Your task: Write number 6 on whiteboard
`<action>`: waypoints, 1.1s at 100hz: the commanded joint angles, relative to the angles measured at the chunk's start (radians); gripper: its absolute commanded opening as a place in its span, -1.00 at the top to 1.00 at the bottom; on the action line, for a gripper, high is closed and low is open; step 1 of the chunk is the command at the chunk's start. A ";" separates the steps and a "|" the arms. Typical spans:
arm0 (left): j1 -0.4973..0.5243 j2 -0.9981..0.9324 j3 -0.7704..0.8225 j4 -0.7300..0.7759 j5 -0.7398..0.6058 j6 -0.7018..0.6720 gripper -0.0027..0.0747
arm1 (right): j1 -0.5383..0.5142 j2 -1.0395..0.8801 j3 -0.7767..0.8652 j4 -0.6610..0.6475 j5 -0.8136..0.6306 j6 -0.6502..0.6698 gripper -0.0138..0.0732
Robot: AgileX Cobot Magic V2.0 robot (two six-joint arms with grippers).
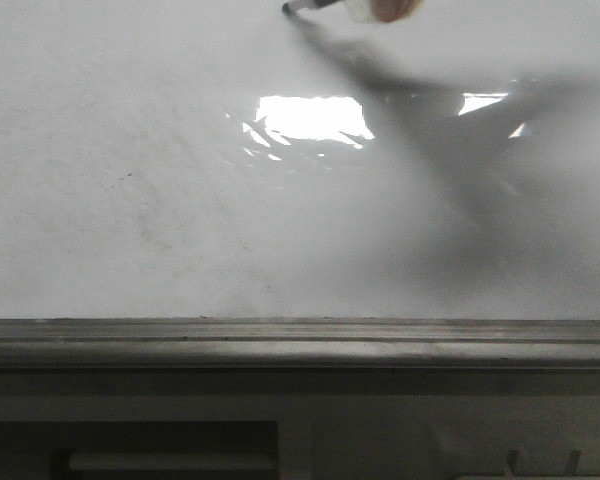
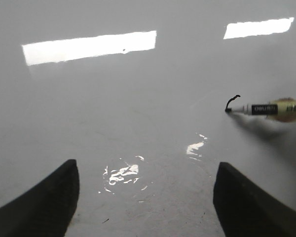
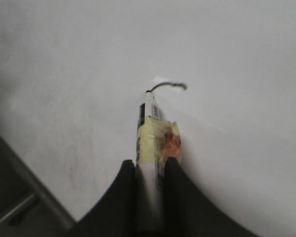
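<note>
So we've got the right gripper (image 3: 150,170) clamped on a marker (image 3: 149,133), fingers squeezing the barrel from both sides at the bottom centre of the right wrist frame. The marker has a white body with yellowish tape around it and a reddish smear on one side, and its tip touches the whiteboard (image 3: 227,44) just above the fingers.

The number 6 (image 3: 168,86) is barely started: only a short curved dark stroke, sitting right at the marker tip and curling off to the upper right of it, around the middle of that frame. In the left wrist view the same stroke (image 2: 232,102) shows at the right edge, hooking up from the tip.

The left gripper (image 2: 145,197) is spread wide with nothing in it, its two dark fingers in the bottom corners of its frame, well apart from the stroke.

In the front view the marker pokes in at the top edge, with its shadow falling across the board toward the lower right, and bright glare (image 1: 310,118) near the centre. The grey rail (image 1: 300,340) runs along the bottom.
</note>
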 commanded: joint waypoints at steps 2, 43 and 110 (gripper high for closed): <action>0.002 0.003 -0.027 -0.030 -0.062 -0.010 -0.39 | -0.006 0.011 -0.023 -0.034 0.074 -0.004 0.78; 0.002 0.003 -0.027 -0.030 -0.063 -0.010 -0.39 | -0.124 -0.118 -0.023 -0.158 0.126 0.118 0.78; 0.002 0.003 -0.027 -0.030 -0.037 -0.010 -0.39 | 0.031 -0.004 -0.156 -0.143 0.379 0.088 0.79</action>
